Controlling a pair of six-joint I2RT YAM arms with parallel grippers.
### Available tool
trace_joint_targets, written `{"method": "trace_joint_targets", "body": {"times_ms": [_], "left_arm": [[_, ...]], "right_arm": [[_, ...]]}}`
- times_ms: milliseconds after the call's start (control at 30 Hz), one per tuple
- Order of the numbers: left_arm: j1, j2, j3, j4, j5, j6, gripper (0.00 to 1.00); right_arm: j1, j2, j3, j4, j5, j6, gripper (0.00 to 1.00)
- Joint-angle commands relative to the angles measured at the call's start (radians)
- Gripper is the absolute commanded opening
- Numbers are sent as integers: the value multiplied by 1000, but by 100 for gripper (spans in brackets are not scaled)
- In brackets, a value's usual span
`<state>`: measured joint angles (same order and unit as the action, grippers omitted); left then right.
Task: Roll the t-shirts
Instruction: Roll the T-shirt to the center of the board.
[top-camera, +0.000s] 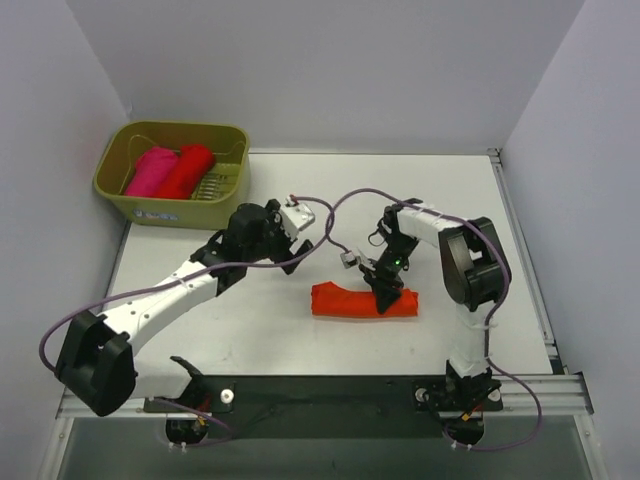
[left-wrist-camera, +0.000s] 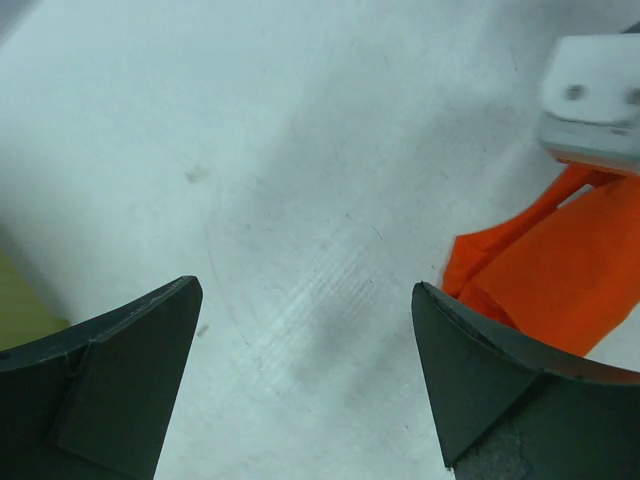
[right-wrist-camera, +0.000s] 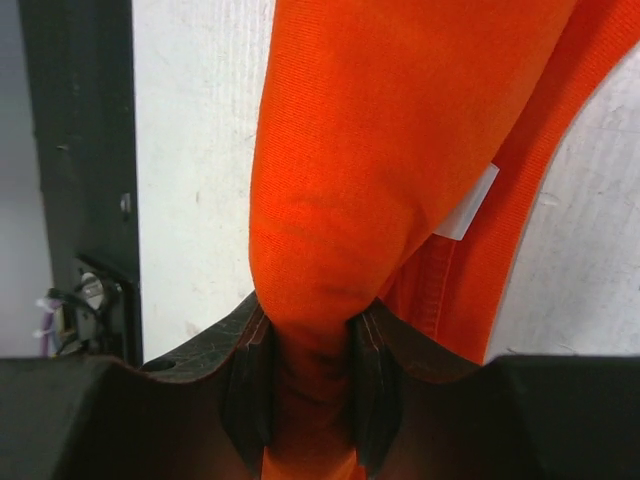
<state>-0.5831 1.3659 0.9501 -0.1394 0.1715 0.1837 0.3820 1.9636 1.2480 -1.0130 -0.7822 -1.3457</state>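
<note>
While two tees, the red t-shirt (top-camera: 190, 170) and the magenta-pink t-shirt (top-camera: 150, 170), lie bundled side by side inside the olive-green basket (top-camera: 170, 211), we find the orange t-shirt (top-camera: 345, 300) out on the table (top-camera: 520, 230), well apart from the basket and nearer the arm bases than it is. It lies as a long, tight bundle, so we judge its rolling to be done or nearly so, which makes it the last of the three to finish.

Our right gripper (top-camera: 386, 291) sits on the part of the bundle farther from the basket. Its wrist view shows the pads clenched on a thick fold of orange cloth (right-wrist-camera: 350, 150), with the white neck label (right-wrist-camera: 468, 205) peeking out just beside the pinch. Our left gripper (top-camera: 290, 235) hangs between the basket and the roll, jaws spread wide with nothing between them; its camera catches only the roll's basket-side end (left-wrist-camera: 560, 270) off to one side.

We read the step in hand as securing the finished roll. The next move, as we judge it, calls for keeping the pinch firm while the left gripper moves in to take the roll's basket-side end. The free end toward the basket is not yet held, so the open left gripper could close on it before the roll is carried to the basket.
</note>
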Motion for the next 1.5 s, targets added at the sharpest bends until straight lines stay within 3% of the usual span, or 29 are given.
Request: {"method": "trace_joint_targets", "body": {"times_ms": [0, 167, 267, 500, 700, 900, 1000, 1033, 1067, 1133, 1267, 1367, 1400, 1467], "left_arm": [[-168, -177, -181, 230, -20, 402, 97], [-372, -196, -364, 449, -10, 606, 97], [-434, -128, -419, 576, -15, 629, 97], [-495, 88, -459, 866, -75, 683, 95], [-518, 254, -430, 961, -133, 767, 94], [-518, 375, -398, 970, -162, 835, 86], [-492, 354, -305, 778, -127, 746, 77], [-462, 346, -268, 699, -95, 717, 68], [-443, 341, -178, 532, -11, 685, 64], [-388, 349, -102, 387, 78, 620, 52], [-293, 415, 51, -18, 461, 652, 41], [-249, 533, 247, -371, 588, 772, 35], [-241, 565, 339, -466, 659, 810, 31], [-222, 649, 418, -674, 715, 880, 28]], "right_arm": [[-25, 121, 83, -263, -11, 3, 13], [-38, 227, 232, -352, -28, 69, 12], [-45, 285, 274, -413, -34, 98, 13], [-63, 354, 312, -475, -48, 148, 14], [-89, 425, 380, -512, -78, 226, 13], [-91, 428, 378, -510, -74, 229, 13], [-89, 420, 372, -510, -71, 220, 14], [-89, 420, 370, -512, -71, 221, 13], [-91, 420, 369, -510, -71, 217, 14], [-89, 416, 363, -512, -72, 212, 14], [-92, 409, 360, -509, -75, 207, 15], [-112, 391, 344, -507, -101, 178, 33], [-136, 370, 338, -504, -141, 154, 64], [-182, 348, 330, -506, -192, 134, 69]]}}
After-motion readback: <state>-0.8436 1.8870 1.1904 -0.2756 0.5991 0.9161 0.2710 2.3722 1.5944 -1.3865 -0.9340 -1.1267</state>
